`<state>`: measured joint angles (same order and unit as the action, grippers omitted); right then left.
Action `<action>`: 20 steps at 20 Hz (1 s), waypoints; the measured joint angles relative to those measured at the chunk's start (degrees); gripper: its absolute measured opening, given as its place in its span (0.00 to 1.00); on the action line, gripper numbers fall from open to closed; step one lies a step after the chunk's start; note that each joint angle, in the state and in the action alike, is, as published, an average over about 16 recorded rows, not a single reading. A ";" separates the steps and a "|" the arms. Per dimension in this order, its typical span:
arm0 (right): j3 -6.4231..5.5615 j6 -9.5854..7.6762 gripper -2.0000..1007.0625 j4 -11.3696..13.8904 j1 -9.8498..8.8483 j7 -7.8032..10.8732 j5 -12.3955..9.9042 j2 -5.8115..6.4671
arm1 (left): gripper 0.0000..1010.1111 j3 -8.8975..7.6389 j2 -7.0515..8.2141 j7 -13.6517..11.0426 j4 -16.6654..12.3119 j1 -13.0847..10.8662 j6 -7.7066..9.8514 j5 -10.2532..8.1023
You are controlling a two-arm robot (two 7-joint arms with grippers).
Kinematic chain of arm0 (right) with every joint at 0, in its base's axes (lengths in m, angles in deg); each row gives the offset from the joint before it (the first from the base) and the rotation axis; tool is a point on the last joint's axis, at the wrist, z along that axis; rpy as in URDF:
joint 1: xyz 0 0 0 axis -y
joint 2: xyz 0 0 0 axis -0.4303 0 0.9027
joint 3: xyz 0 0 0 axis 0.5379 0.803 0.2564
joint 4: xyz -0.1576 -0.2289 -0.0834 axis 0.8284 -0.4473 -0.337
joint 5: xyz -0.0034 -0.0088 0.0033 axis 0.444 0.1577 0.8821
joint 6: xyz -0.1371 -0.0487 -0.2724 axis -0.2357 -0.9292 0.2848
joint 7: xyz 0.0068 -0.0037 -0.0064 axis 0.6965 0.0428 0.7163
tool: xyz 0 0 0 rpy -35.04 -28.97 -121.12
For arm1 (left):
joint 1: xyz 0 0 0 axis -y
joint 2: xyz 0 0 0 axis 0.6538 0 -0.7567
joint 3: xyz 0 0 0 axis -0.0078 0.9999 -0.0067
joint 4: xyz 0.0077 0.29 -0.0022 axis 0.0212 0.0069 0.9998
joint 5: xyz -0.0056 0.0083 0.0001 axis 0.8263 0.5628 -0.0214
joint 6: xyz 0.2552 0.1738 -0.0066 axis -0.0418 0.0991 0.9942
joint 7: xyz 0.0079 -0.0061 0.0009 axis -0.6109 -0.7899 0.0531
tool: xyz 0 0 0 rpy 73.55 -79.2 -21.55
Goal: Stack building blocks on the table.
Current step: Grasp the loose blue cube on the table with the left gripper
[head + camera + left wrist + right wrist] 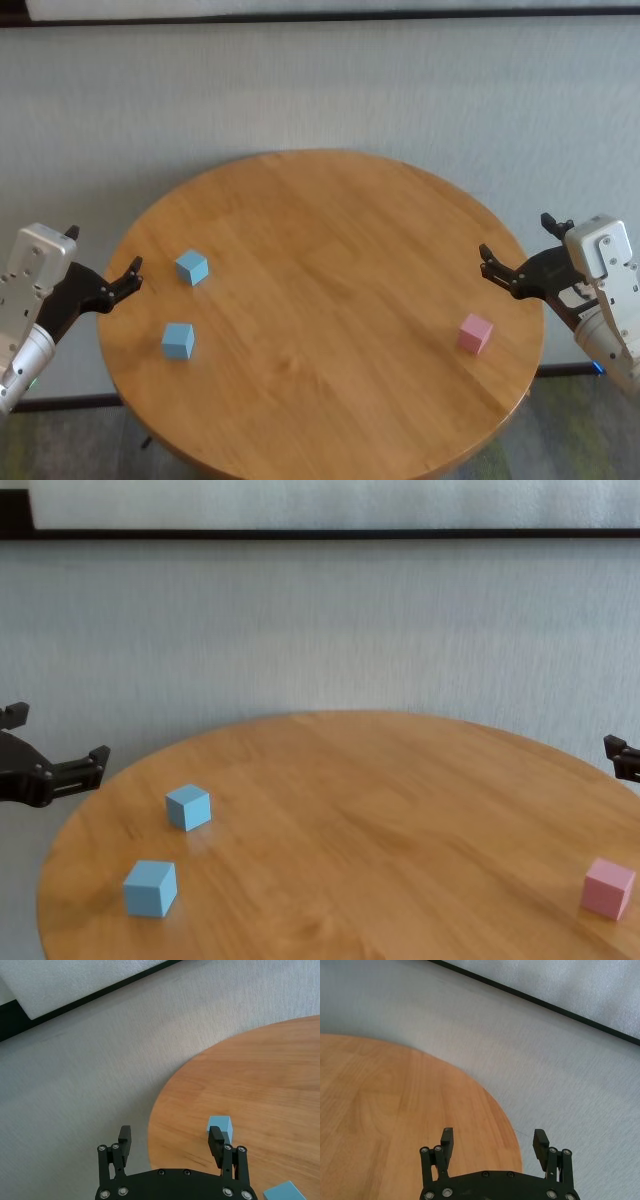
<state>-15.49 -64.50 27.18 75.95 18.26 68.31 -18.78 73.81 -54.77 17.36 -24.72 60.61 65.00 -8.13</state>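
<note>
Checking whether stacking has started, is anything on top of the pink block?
No. The pink block sits alone on the table, its top bare. Its underside is hidden against the wood.

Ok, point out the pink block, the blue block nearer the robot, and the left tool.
pink block [475, 333], head view, centre of its visible faces.
nearer blue block [178, 341], head view, its top face.
left tool [170, 1141], left wrist view, midway between its open fingertips.

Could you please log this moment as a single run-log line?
stage: not started | left gripper: open, at table left edge | right gripper: open, at right edge | blue blocks: apart | pink block: alone
</note>
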 joint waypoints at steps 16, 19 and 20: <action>0.00 0.00 1.00 0.00 0.00 0.00 0.00 0.00 | 0.99 0.00 0.00 0.00 0.00 0.00 0.00 0.00; 0.00 0.00 1.00 0.00 0.00 0.00 0.00 0.00 | 0.99 0.00 0.00 0.00 0.00 0.00 0.00 0.00; 0.00 0.00 1.00 0.00 0.00 0.00 0.00 0.00 | 0.99 0.00 0.00 0.00 0.00 0.00 0.00 0.00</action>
<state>-15.49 -64.50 27.18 75.95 18.26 68.31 -18.78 73.82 -54.77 17.36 -24.72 60.61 65.00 -8.13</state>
